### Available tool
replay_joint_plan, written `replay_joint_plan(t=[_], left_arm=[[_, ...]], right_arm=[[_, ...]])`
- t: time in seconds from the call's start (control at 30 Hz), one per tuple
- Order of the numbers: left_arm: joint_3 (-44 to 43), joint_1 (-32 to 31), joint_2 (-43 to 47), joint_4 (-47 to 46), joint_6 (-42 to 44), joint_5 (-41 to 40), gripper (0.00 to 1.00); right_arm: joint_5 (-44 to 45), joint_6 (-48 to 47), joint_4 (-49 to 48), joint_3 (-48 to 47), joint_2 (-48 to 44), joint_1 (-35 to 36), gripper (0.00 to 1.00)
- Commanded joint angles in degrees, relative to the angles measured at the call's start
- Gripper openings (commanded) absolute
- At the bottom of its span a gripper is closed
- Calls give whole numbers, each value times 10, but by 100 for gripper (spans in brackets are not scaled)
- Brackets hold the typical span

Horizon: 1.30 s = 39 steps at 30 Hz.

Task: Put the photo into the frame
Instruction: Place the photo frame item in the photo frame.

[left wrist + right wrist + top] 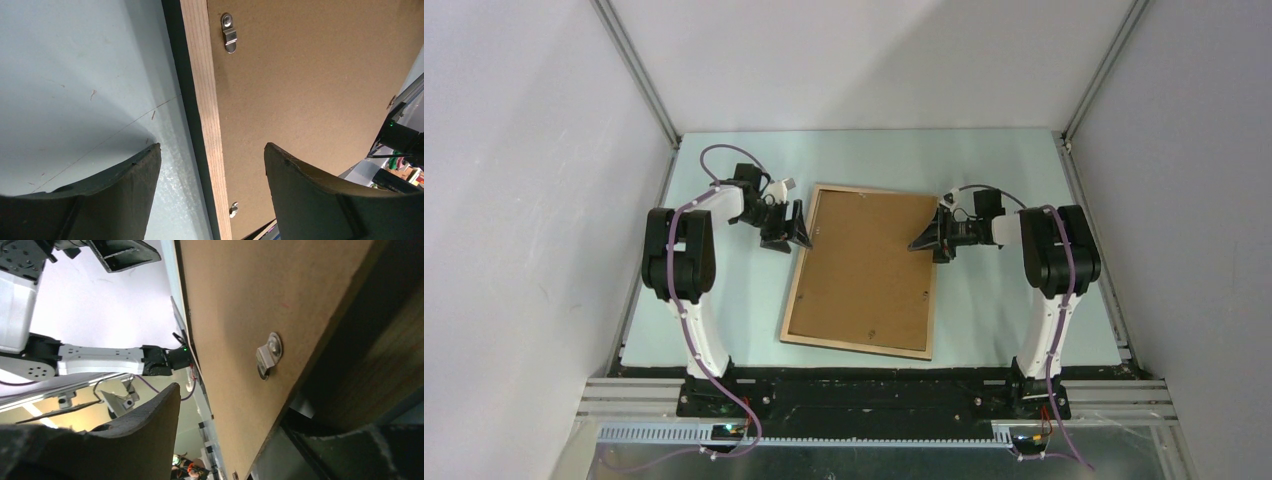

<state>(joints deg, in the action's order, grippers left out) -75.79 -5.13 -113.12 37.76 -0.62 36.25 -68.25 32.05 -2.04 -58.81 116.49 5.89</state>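
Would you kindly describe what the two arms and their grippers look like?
Both the left arm and right arm have white lower links, bulky black upper links and white forearms. A purple cable runs along each, tied on at intervals. The left gripper and right gripper are black, with two broad, wedge-shaped fingers of matte material.

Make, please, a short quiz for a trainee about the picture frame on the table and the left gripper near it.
1. True or false: the frame lies with its wooden back up.
2. The left gripper is: A) shut on the frame; B) open, with the frame's edge between its fingers; C) holding a photo.
3. What sheet, under the metal clips, fills the frame's back?
Key: 1 true; 2 B; 3 the brown backing board.
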Motion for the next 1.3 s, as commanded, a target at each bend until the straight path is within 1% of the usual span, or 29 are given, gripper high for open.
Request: replay_joint_plan(t=[0.0, 0.1, 0.33, 0.87, 1.17, 1.27], left_arm=[[7, -5, 21, -4, -1, 3, 81], [6, -5, 21, -5, -2, 4, 81], [7, -5, 23, -4, -2, 3, 81], [8, -6, 20, -5, -2, 2, 81], [7, -6, 16, -4, -2, 3, 81], [8, -6, 16, -5, -1, 3, 81]], right_arm=[[39, -77, 101, -40, -44, 6, 57], [51, -98, 141, -59, -40, 11, 61], [70, -111, 170, -79, -35, 16, 64], [73, -99, 158, -88, -24, 35, 66], [86, -112, 171, -99, -22, 38, 67], [105, -120, 186, -106, -23, 44, 67]])
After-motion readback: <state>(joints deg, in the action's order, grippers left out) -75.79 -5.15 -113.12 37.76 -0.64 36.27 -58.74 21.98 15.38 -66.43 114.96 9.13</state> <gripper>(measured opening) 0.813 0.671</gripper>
